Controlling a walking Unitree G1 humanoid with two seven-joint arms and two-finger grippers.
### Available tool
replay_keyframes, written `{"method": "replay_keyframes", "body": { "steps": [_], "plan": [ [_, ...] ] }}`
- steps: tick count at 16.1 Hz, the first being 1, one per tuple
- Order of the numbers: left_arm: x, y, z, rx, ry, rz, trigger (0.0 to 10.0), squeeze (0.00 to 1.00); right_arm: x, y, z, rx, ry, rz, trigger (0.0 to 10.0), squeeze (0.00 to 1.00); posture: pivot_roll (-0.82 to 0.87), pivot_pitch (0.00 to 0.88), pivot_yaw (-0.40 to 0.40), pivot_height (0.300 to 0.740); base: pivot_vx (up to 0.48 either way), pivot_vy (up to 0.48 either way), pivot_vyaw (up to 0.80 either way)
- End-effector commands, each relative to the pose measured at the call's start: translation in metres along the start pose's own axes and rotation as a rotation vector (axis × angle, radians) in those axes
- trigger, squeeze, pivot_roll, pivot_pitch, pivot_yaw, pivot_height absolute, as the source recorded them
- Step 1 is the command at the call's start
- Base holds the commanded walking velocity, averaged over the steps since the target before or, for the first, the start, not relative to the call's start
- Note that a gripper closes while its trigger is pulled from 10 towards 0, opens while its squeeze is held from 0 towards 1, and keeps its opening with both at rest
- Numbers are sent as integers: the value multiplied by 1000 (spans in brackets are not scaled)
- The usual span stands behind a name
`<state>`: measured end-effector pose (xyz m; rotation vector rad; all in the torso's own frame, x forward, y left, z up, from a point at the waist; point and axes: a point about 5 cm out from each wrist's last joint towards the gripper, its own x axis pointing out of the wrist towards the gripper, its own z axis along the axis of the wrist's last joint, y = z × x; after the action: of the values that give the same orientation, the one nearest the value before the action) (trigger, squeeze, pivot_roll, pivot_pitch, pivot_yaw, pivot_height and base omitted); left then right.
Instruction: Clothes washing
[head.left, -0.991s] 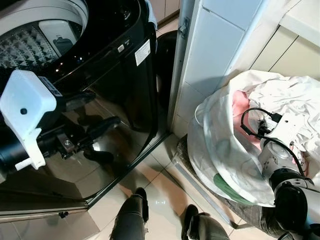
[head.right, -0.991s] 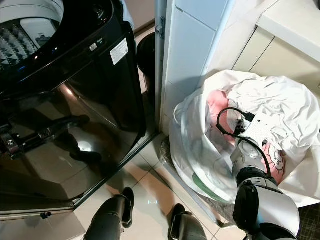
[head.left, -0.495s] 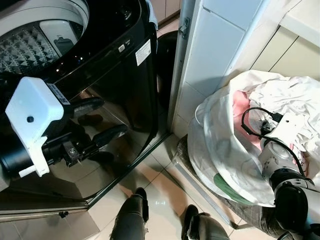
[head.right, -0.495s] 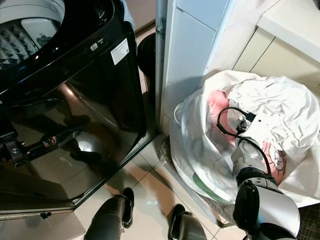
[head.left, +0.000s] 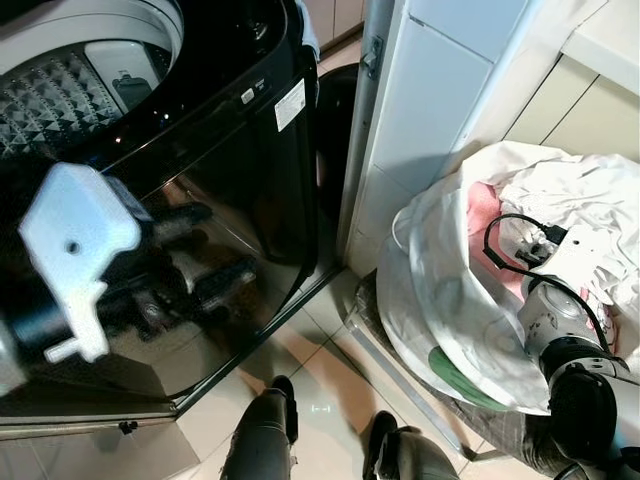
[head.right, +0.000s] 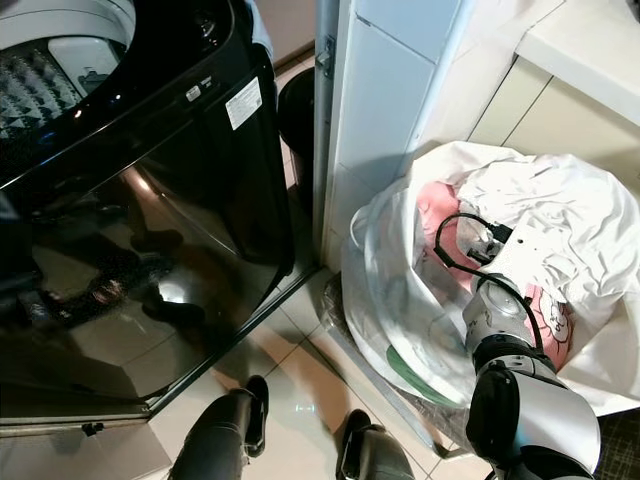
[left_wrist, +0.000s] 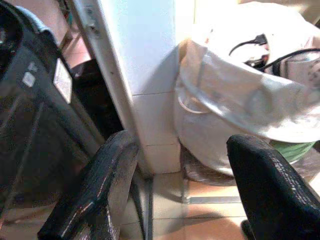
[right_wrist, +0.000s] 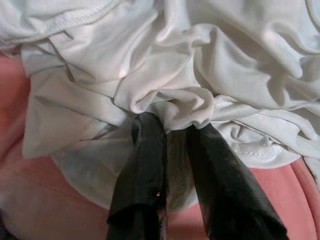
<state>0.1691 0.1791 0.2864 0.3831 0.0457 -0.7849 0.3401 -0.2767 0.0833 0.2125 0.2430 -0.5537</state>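
The robot stands on a tiled floor (head.left: 330, 375) between a black top-loading washing machine (head.left: 215, 190) on its left and a white laundry bag (head.left: 440, 290) on its right. The machine's lid is up and its patterned steel drum (head.left: 60, 95) is visible from above.

The right gripper (right_wrist: 172, 137) is down inside the bag, its two black fingers (right_wrist: 145, 170) pinching a bunched fold of a white garment (right_wrist: 165, 65). The fold sits gathered between the fingertips, with pink fabric (right_wrist: 60, 210) lying under and around the white cloth. From the head view, the right arm (head.right: 505, 345) reaches into the bag's mouth, a black cable looping over its wrist, and crumpled white clothes fill the upper part of the bag.

The left gripper (left_wrist: 182, 165) is held in front of the washing machine's glossy front panel, blurred in the head view. Its fingers (left_wrist: 97, 192) are spread wide apart and hold nothing; between them the wrist view shows the white wall corner (left_wrist: 145, 75) and the bag beyond.
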Motion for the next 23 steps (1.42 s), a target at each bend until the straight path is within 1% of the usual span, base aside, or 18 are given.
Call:
{"method": "replay_keyframes", "body": {
  "steps": [1, 4, 6, 7, 9, 12, 13, 14, 15, 16, 17, 18, 19, 20, 21, 22, 23],
  "plan": [
    [2, -3, -1, 8, -10, -7, 10000, 0, 1, 0, 4, 20, -24, 7, 0, 0, 494, 251, 30, 740, 0, 0, 0],
    [19, 1, -9, -43, -69, 13, 10000, 0, 2, 12, 23, 59, -114, 65, 0, 0, 364, 184, 10, 740, 0, 0, 0],
    [40, 8, -22, -92, -125, 51, 10000, 0, 2, 23, 43, 124, -204, 114, 0, 0, 245, 138, -12, 740, 0, 0, 0],
    [50, 9, -28, -96, -139, 56, 10000, 0, 2, 26, 51, 136, -238, 134, 0, 0, 190, 124, -28, 740, 0, 0, 0],
    [67, 14, -37, -111, -172, 93, 10000, 0, 0, 34, 70, 122, -326, 188, 0, 0, 84, 79, -25, 740, 0, 0, 0],
    [91, 17, -47, -107, -215, 109, 10000, 0, -3, 32, 90, 101, -427, 246, 0, 0, -11, 19, -2, 740, 0, 0, 0],
    [98, 18, -49, -99, -223, 108, 10000, 0, -6, 33, 97, 95, -463, 279, 0, 0, -28, 0, 5, 740, 0, 0, 0],
    [105, 19, -49, -86, -242, 110, 10000, 0, -13, 38, 107, 110, -506, 353, 0, 0, -42, 0, 5, 740, 0, 0, 0],
    [112, 20, -48, -76, -268, 116, 10000, 0, -23, 42, 113, 124, -532, 446, 0, 0, -48, 0, 4, 740, 0, 0, 0],
    [116, 21, -44, -74, -291, 122, 10000, 0, -33, 45, 117, 117, -538, 532, 0, 0, -57, 0, 7, 740, 0, 0, 0],
    [121, 23, -40, -74, -331, 129, 10000, 0, -52, 47, 120, 108, -537, 660, 0, 0, -64, 0, 8, 740, 0, 0, 0],
    [125, 24, -40, -80, -347, 134, 10000, 0, -62, 40, 121, 29, -541, 691, 0, 0, -80, 0, 17, 740, 0, 0, 0],
    [127, 23, -42, -81, -349, 134, 10000, 0, -64, 29, 117, -84, -529, 645, 0, 0, -90, 0, 27, 740, 0, 0, 0],
    [128, 22, -43, -79, -348, 130, 10000, 0, -64, 24, 113, -134, -510, 612, 235, 0, -96, 0, 31, 740, 0, 0, 0],
    [132, 18, -48, -83, -335, 118, 10000, 0, -63, 15, 101, -204, -436, 535, 10000, 0, -107, 0, 44, 740, 0, 0, 0],
    [138, 14, -57, -84, -292, 114, 10000, 0, -61, 7, 84, -226, -336, 463, 10000, 0, -107, 0, 44, 740, 0, 0, 0],
    [140, 14, -61, -75, -271, 123, 10000, 0, -61, 7, 79, -219, -300, 467, 10000, 369, -108, 0, 47, 740, 0, 0, 0]
  ]
}}
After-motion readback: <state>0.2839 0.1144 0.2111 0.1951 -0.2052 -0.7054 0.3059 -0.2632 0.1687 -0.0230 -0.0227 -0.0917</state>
